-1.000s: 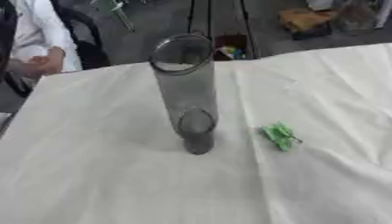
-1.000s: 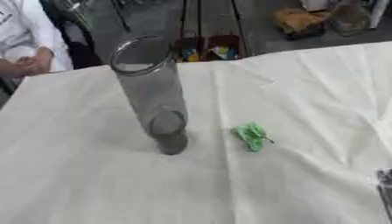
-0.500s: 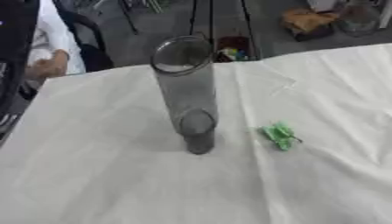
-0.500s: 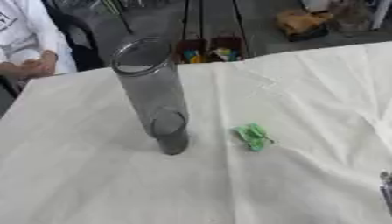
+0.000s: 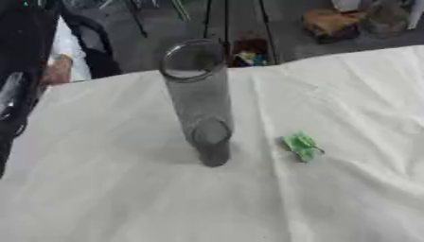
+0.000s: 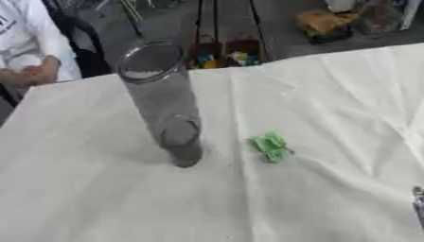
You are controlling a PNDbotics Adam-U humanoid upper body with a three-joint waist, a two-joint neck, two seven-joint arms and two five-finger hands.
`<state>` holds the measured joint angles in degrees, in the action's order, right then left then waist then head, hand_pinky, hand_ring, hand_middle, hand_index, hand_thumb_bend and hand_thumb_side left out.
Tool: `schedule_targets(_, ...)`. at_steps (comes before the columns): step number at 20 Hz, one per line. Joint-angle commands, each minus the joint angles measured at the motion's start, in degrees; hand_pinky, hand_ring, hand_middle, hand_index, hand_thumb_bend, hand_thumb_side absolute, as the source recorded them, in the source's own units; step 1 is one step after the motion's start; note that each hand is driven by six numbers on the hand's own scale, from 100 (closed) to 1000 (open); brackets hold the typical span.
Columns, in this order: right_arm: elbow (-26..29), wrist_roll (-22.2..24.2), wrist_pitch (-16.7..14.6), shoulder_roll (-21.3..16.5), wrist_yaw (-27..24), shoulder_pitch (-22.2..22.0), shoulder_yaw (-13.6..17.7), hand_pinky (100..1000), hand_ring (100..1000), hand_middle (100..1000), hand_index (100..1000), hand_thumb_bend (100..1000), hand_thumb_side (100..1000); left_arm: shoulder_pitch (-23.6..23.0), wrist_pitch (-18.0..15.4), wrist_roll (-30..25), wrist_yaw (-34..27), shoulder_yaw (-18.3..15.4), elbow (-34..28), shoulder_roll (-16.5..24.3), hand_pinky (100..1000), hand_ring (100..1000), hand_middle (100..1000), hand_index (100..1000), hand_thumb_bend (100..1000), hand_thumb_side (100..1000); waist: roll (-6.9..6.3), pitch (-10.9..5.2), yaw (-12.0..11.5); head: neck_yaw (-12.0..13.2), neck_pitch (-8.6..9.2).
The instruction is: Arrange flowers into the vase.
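A tall clear grey glass vase [image 5: 198, 101] stands upright on the white tablecloth [image 5: 108, 189], a little left of the middle, and I see nothing inside it. A small crumpled green piece [image 5: 301, 146] lies on the cloth to its right, apart from it. Flower stems show at the top edge of both views. My left arm [image 5: 20, 61] is a black shape along the left edge of the left eye view, well clear of the vase. Of my right hand [image 6: 418, 208], only a dark sliver shows at the lower right edge of the right eye view.
The cloth has creases running across its right half [image 6: 364, 118]. The table's far edge [image 5: 331, 56] runs across the upper part of the views, with coloured clutter [image 6: 224, 52] and a brown bundle [image 5: 335, 21] on the floor beyond it.
My left arm has come into the left eye view along its left edge and now fills more of it. The vase and the green piece have not moved.
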<state>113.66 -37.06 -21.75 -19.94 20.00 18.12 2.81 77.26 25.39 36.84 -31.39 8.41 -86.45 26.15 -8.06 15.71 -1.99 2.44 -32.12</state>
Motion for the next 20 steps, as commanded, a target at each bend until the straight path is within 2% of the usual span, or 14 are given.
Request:
schedule_targets(1,0.93,0.11,0.00,-1.09,-0.36,0.59,0.00,633,645,482,686,100,930,1.00,3.74,2.57,1.03,0.30,-1.72,0.90,100,100,100,100,100,299,0.27,-0.97,0.12,0.06,0.24)
schedule_targets(8,0.93,0.06,0.05,-1.02,-0.39,0.79,0.02,635,647,481,685,100,930,-0.34,4.97,1.73,2.91,1.16,-3.67,0.85,100,100,100,100,100,297,0.22,-0.67,0.50,0.06,0.83)
schedule_targets(20,0.93,0.00,0.05,-0.90,-0.39,0.98,0.05,637,648,480,685,100,931,-1.51,6.21,1.87,3.71,1.91,-3.44,0.01,100,100,100,100,100,292,0.27,-0.37,0.67,0.12,0.92)
